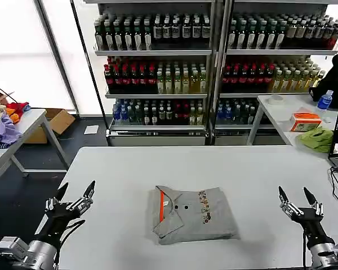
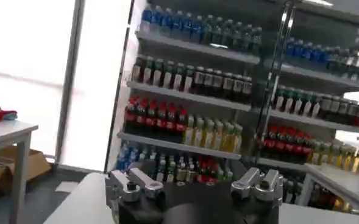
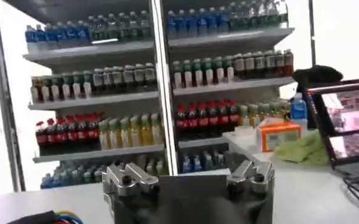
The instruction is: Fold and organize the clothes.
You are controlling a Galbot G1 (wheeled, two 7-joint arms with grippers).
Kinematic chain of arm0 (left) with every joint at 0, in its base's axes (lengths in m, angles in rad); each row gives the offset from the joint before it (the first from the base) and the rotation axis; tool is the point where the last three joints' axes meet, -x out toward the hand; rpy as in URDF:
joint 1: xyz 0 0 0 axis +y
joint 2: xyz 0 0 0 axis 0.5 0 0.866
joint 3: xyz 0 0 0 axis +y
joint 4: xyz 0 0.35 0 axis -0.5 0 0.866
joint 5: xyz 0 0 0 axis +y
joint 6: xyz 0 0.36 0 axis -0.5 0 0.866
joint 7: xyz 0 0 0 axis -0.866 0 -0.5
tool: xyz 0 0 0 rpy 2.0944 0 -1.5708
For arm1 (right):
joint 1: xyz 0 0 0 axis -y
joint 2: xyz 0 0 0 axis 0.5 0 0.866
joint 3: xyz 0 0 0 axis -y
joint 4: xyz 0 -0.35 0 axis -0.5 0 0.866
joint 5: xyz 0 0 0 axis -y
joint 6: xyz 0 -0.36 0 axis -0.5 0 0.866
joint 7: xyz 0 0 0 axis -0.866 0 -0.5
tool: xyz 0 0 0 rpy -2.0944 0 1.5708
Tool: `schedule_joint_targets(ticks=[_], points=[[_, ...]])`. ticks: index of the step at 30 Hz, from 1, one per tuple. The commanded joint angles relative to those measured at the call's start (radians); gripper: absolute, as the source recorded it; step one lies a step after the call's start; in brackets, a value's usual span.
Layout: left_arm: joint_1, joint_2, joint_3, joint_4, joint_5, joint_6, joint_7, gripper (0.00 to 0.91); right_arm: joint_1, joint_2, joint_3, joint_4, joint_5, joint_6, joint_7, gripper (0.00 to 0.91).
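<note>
- The left claw (image 1: 75, 194) hangs over the near left corner of the wide white desk (image 1: 118, 169); its two black pointy fingers are spread wide apart and it holds nothing; it is well apart from the shirt
- The light grey short-sleeved shirt with a buttoned collar lined in orange (image 1: 192, 214) lies in the middle of the desk, between the two claws; it looks already folded into a neat, almost square pile, with the orange strip on its left side and the small many-coloured chest print (image 1: 203, 206) facing up
- The right claw (image 1: 297, 198) hangs over the near right side of the desk; its fingers are wide open too and it is empty; it is also well apart from the shirt
- I think the folding is nearly done; to do the next bit well, both claws should come in low from the sides together, pinch only the edges, and move slowly so the neat folds do not slide open
</note>
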Motion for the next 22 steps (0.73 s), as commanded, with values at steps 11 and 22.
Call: schedule_joint_targets(ticks=[11, 22], points=[[0.068, -0.035, 0.073, 0.102, 0.266, -0.399, 0.213, 0.907, -0.065, 0.06, -0.065, 0.051, -0.047, 0.082, -0.012, 0.907], [0.032, -0.094, -0.055, 0.133, 0.327, -0.378, 0.334, 0.907, -0.034, 0.064, 0.027, 0.004, -0.033, 0.045, -0.085, 0.907]])
